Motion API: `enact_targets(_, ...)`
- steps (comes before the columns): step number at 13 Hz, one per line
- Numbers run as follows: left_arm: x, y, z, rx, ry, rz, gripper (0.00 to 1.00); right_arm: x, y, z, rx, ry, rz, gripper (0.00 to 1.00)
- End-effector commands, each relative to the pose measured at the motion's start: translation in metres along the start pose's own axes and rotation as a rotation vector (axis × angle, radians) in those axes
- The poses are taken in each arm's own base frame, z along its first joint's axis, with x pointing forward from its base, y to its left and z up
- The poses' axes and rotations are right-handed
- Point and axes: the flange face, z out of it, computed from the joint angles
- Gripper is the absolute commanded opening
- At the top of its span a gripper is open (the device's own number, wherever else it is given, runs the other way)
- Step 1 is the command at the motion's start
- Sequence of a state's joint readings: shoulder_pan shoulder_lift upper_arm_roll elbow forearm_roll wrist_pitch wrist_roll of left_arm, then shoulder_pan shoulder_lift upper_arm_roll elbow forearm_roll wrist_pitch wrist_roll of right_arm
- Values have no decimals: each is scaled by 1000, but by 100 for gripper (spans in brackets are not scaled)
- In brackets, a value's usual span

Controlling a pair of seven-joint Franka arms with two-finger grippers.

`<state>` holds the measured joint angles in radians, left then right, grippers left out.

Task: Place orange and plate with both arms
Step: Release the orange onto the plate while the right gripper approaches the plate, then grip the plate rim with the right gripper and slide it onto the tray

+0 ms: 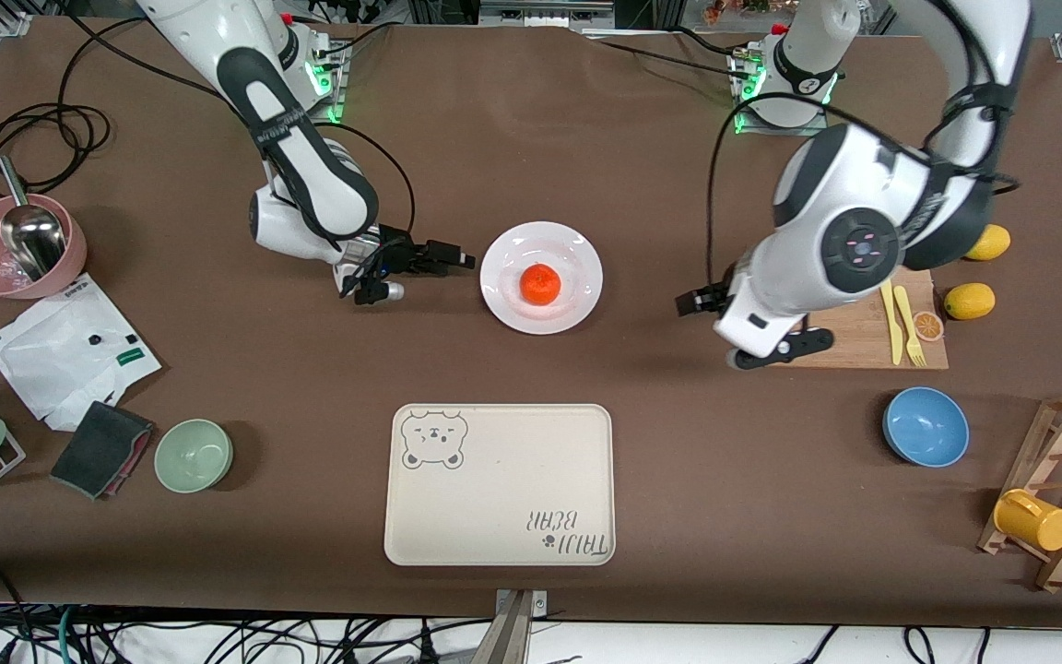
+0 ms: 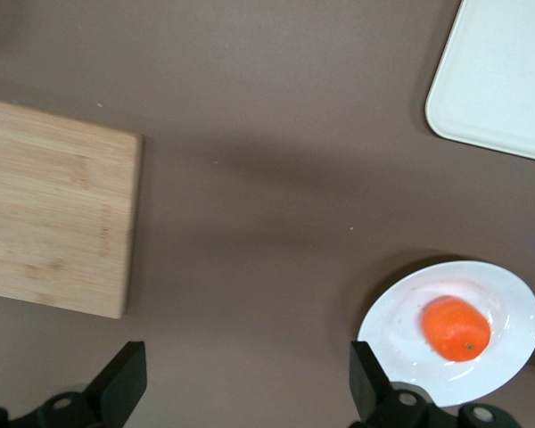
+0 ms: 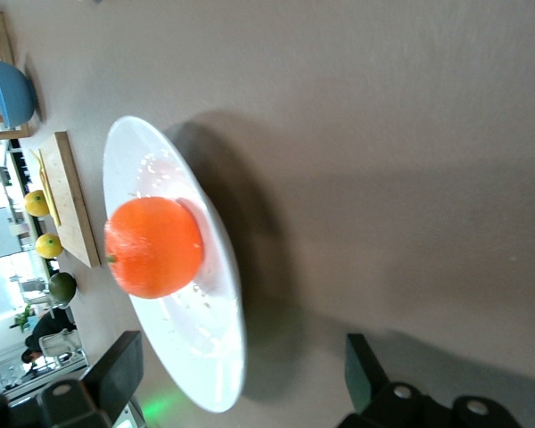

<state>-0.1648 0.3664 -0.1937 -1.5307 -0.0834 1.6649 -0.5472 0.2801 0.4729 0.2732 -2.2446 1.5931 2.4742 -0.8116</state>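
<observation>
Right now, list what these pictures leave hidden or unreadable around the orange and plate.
- Underside of the orange: hidden where it rests on the plate, every view.
- Part of the cutting board: front view, covered by the left arm.
- Left pincer: fingers cut off by its wrist view's edge.
- Left pincer: front view, partly hidden by its own arm.

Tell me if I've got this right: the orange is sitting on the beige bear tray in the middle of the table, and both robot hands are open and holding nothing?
Not quite. The orange sits on the white plate, not on the bear tray, which lies nearer the front camera; the front view shows this. The rest holds: left gripper and right gripper are open and hold nothing.
</observation>
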Motion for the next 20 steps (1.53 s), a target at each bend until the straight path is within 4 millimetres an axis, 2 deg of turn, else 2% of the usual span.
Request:
enact_targets(1,-17,-29,-38,19,19,110,100,1,-5,23,44,44,-27,100)
enact_targets(5,-42,-88,-95,25,14,237,100,0,-20,41,34,45,-54,99)
enact_targets(6,-43,-104,-102,15,5,276,100,1,-19,42,34,44,-52,96)
enact_targets(8,-43,-131,-117,-2,24,369,100,2,-19,45,34,40,-69,83)
enact_targets(9,-42,-146,-123,-4,49,377,100,4,-19,46,40,37,-102,73)
enact_targets(11,-38,-163,-124,-13,85,353,100,6,-12,51,38,33,-156,45)
enact_targets(12,-39,-166,-118,-14,130,345,100,8,-10,54,37,33,-181,31)
enact_targets(13,-46,-177,-114,-16,200,326,100,10,-8,56,38,33,-206,17)
enact_targets(14,-55,-172,-102,-11,229,337,100,13,-7,56,40,38,-215,3)
enact_targets(15,-59,-174,-94,-13,226,336,100,14,-8,56,42,40,-217,0)
enact_targets(17,-59,-174,-95,-12,228,338,100,18,-9,53,46,47,-216,0)
enact_targets(20,-40,-179,-99,-11,220,326,100,35,-21,47,67,81,-212,0)
